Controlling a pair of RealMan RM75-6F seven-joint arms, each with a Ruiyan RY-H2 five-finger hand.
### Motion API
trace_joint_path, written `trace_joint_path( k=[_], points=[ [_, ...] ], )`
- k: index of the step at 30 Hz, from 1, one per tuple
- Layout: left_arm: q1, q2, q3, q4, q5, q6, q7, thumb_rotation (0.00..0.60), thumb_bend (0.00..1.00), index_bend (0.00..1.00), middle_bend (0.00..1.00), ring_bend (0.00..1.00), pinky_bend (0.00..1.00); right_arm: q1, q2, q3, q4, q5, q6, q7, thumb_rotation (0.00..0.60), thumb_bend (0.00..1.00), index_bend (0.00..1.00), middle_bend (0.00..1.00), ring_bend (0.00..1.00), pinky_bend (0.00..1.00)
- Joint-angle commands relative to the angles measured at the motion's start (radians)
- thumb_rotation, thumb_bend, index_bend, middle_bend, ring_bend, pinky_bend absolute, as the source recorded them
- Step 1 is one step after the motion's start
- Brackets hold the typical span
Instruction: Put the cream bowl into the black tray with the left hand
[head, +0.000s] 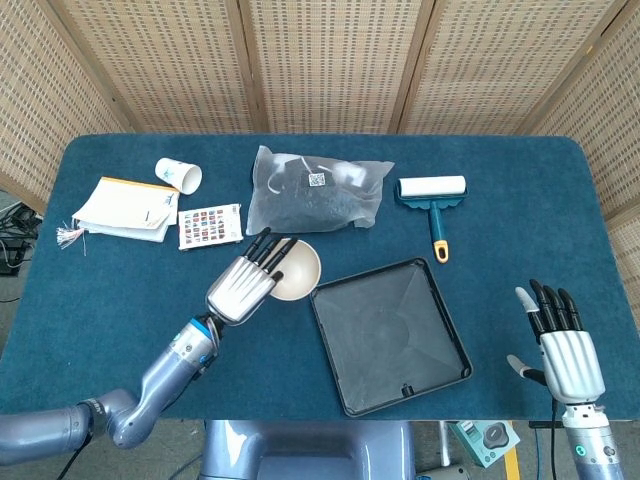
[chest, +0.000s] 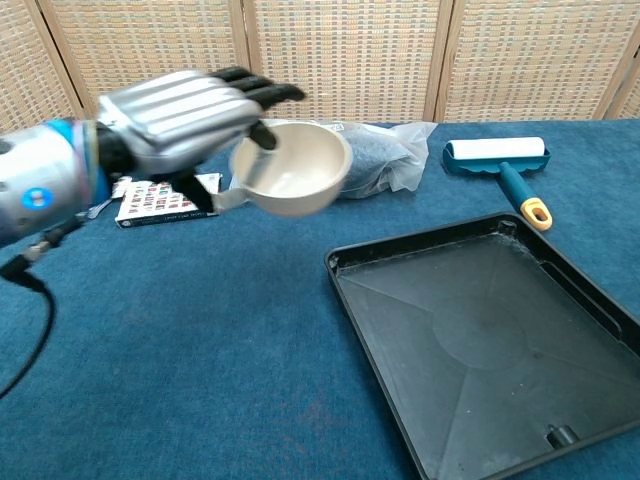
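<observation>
L hand (chest: 175, 110) grasps the cream bowl (chest: 292, 167) at its near rim — fingers over the lip, thumb below — bowl airborne, just left of the black tray (head: 388, 335), not yet over it. Bowl looks rigid, light, smooth — prob slippery; rim pinch seems adequate. R hand (head: 567, 355) empty, fingers spread, well right of tray.
</observation>
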Motion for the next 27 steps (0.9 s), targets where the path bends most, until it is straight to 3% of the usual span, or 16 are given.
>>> trace_joint_path(
  k=[1,15,27],
  points=[
    [-0.080,-0.059,-0.021,0.037,-0.012,-0.068,0.037,0.600,0.40,0.64,0.00,0.00,0.00,0.001,-0.003,0.008,0.015,0.018,-0.010,0.010,0.600,0.17,0.09,0.00,0.00,0.00],
    [-0.235,-0.230,0.013,0.157,-0.038,-0.184,0.028,0.600,0.40,0.64,0.00,0.00,0.00,0.001,-0.010,0.011,0.029,0.030,-0.012,0.007,0.600,0.17,0.09,0.00,0.00,0.00],
    [-0.279,-0.290,0.048,0.233,-0.071,-0.184,0.063,0.600,0.39,0.58,0.00,0.00,0.00,0.000,-0.006,0.010,0.023,0.023,-0.003,0.011,0.600,0.17,0.09,0.00,0.00,0.00]
  ],
)
